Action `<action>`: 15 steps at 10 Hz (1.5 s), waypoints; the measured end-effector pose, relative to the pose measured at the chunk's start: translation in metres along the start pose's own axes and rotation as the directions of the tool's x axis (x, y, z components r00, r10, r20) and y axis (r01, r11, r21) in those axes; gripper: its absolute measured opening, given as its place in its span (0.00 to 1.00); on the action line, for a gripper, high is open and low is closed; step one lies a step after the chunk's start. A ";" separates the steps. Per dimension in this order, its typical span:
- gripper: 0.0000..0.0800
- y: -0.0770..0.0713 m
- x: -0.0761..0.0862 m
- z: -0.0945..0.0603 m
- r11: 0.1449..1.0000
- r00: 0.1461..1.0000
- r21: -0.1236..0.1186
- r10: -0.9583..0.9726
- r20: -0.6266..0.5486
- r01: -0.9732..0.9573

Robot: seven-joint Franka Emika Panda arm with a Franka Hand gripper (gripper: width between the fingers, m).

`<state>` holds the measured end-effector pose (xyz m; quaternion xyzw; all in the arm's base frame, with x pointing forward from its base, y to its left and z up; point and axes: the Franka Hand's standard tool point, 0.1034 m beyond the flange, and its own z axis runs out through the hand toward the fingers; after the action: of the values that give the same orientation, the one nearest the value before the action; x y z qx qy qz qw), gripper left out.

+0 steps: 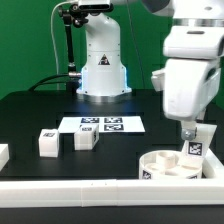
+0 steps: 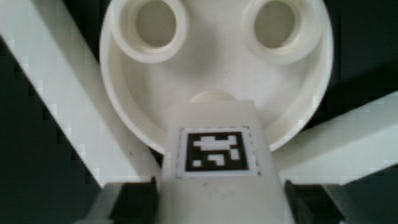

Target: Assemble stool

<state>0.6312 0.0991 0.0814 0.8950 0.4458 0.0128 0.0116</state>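
The round white seat disc [image 1: 163, 160] lies at the front on the exterior view's right, rim up. My gripper [image 1: 190, 133] is right above it, shut on a white blocky leg [image 1: 194, 148] with a black-and-white tag. The leg's lower end is inside the disc's rim. In the wrist view the held leg [image 2: 217, 150] points at the disc [image 2: 205, 70], just short of its two round holes. My dark fingers [image 2: 132, 200] sit against both sides of the leg. Two more tagged legs [image 1: 47, 142] [image 1: 86, 139] stand on the black table on the exterior view's left.
The marker board [image 1: 102, 124] lies flat mid-table in front of the arm's base [image 1: 102, 70]. A long white border rail [image 1: 70, 190] runs along the front edge. A small white part [image 1: 3, 153] sits at the far left. White rail sections [image 2: 54, 90] flank the disc in the wrist view.
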 end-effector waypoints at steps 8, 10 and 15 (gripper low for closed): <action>0.43 0.000 0.002 0.001 0.844 0.844 0.038 0.536 -0.020 -0.535; 0.43 -0.001 0.003 0.001 0.751 0.751 0.046 0.660 -0.014 -0.659; 0.43 -0.008 0.008 0.002 0.341 0.339 0.099 0.940 -0.038 -0.935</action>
<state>0.6296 0.1104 0.0794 0.9871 -0.1478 0.0435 -0.0441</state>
